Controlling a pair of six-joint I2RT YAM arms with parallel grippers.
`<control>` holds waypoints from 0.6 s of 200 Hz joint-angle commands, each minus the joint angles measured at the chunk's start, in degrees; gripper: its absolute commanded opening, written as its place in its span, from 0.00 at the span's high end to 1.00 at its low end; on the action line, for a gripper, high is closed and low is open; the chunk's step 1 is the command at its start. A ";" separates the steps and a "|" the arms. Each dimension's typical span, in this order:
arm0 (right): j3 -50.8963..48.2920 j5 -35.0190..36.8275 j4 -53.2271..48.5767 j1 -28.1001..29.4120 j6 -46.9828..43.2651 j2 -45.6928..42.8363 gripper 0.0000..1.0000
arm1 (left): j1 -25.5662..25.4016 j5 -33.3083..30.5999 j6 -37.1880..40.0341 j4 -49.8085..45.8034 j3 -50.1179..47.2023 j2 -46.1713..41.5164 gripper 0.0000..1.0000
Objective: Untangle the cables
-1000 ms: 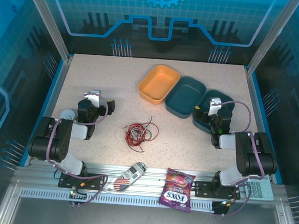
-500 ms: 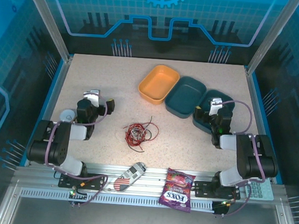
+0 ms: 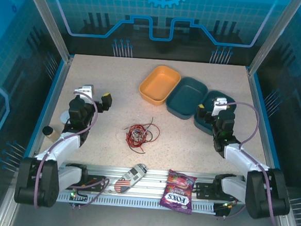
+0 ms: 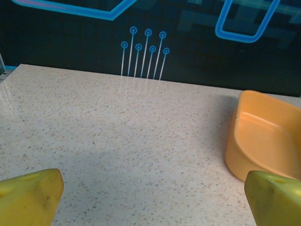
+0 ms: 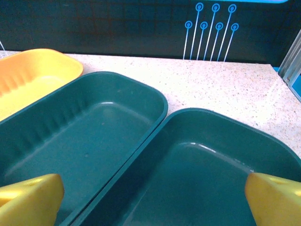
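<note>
Both claws gape empty: left gripper (image 3: 95, 94) over bare table (image 3: 107, 71), right gripper (image 3: 211, 108) over a green tray (image 5: 207, 174). The cables (image 3: 140, 133) sit tangled mid-table, well apart from both. Light, floppy, snaggy stuff I reckon, so I'd pinch a loose outer strand, not the clump.

My tabletop (image 3: 116, 85) is beige, flecked all over with fine dark speckles. On it the cables (image 3: 138, 134) read mostly red, threaded with thin black strands; white I can barely tell from the speckle. The orange tray (image 3: 159, 84) sits by a left teal tray (image 5: 94, 136) and a right teal tray (image 5: 211, 174), both dark. The candy bag (image 3: 178, 191) is purple and pink with white lettering. My left fingers (image 4: 28, 195) and right fingers (image 5: 28, 197) are yellow. The back wall (image 4: 70, 33) is near-black with bright blue circuit lines.
</note>
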 commanded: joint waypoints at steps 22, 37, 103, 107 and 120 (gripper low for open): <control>3.26 12.48 -16.06 9.75 3.43 -8.00 0.00 | -5.62 -2.51 -5.32 -10.59 2.94 -6.80 0.01; 4.13 15.29 -19.47 13.49 4.50 -10.22 0.00 | -7.28 -2.33 -7.64 -12.52 3.50 -8.07 0.01; 11.61 24.26 -36.01 29.54 17.14 -9.23 0.00 | -14.59 2.26 -15.30 -22.70 4.98 -11.31 0.01; 12.31 24.40 -37.11 30.27 18.14 -8.64 0.00 | -14.78 2.89 -16.06 -22.94 4.89 -11.26 0.01; 14.38 24.60 -40.25 32.72 21.57 -6.49 0.00 | -15.16 4.89 -19.20 -23.45 4.39 -10.88 0.01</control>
